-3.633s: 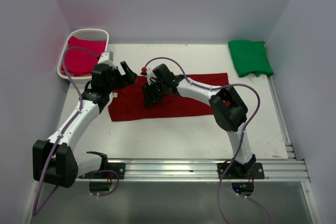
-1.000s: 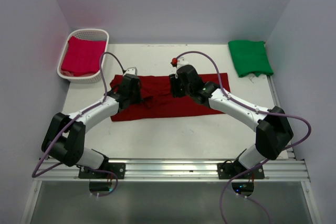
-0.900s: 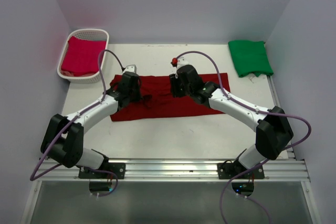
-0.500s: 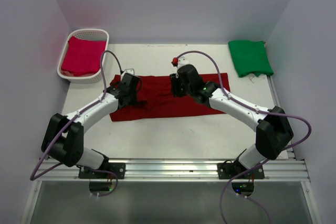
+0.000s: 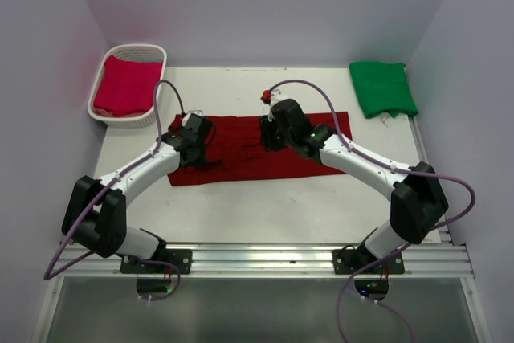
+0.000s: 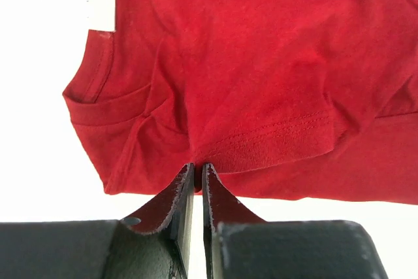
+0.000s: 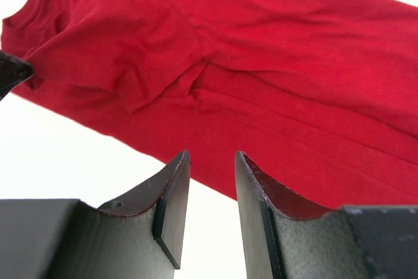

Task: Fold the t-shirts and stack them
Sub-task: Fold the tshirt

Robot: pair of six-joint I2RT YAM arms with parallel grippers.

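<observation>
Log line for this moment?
left gripper: shut on maroon t-shirt sleeve | right gripper: open above it | green t-shirt: folded, far right | crimson t-shirt: in basket

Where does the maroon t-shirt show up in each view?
Top external: maroon t-shirt spread flat, centre frame.
Left wrist: fills the upper frame.
Right wrist: fills the upper frame.
Shared landmark: the left gripper pinching its sleeve hem, whose dark tip also shows at the right wrist view's left edge.

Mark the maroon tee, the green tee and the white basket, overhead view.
maroon tee [image 5: 237, 158]: top external view, on the flat cloth between the two arms.
green tee [image 5: 383, 88]: top external view, centre of the folded cloth.
white basket [image 5: 122, 119]: top external view, on its near lattice wall.
</observation>
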